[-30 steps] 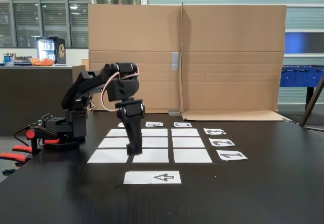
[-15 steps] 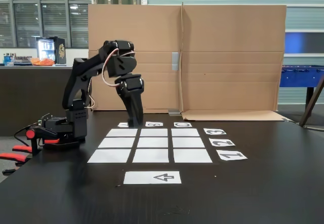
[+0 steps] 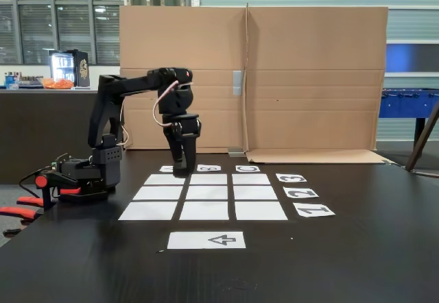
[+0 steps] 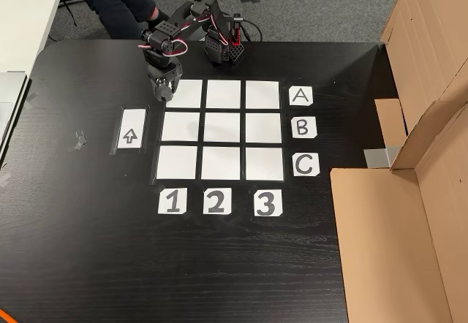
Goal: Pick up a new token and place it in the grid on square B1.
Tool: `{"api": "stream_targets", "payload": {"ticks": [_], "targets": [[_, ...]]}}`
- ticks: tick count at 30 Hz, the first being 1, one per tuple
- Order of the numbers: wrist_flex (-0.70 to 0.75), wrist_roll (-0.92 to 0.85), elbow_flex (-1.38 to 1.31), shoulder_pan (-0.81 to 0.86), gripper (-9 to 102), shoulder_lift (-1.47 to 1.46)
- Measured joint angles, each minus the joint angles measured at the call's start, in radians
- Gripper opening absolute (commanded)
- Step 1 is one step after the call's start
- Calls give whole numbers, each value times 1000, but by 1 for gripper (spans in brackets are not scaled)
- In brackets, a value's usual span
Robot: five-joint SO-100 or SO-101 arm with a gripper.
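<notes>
Pincer (image 4: 161, 91) hung low by the grid (image 4: 219, 129) corner, jaws closed, whether on a token unclear — best slide across, then go down on square B1 (image 4: 180, 126).

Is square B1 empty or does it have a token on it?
Empty: square B1 is bare white paper in the other view.

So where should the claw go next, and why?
Probably a short slide across to square B1, then down. The claw hangs raised near the A1 corner of the grid, one cell away. All nine squares look bare. I can't tell whether the claw holds anything.
</notes>
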Motion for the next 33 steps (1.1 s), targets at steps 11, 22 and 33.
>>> {"api": "stream_targets", "payload": {"ticks": [11, 22, 33], "targets": [[-35, 0, -37, -44, 17, -259], [-35, 0, -155, -72, 17, -360], [-57, 0, -216, -104, 17, -405]]}}
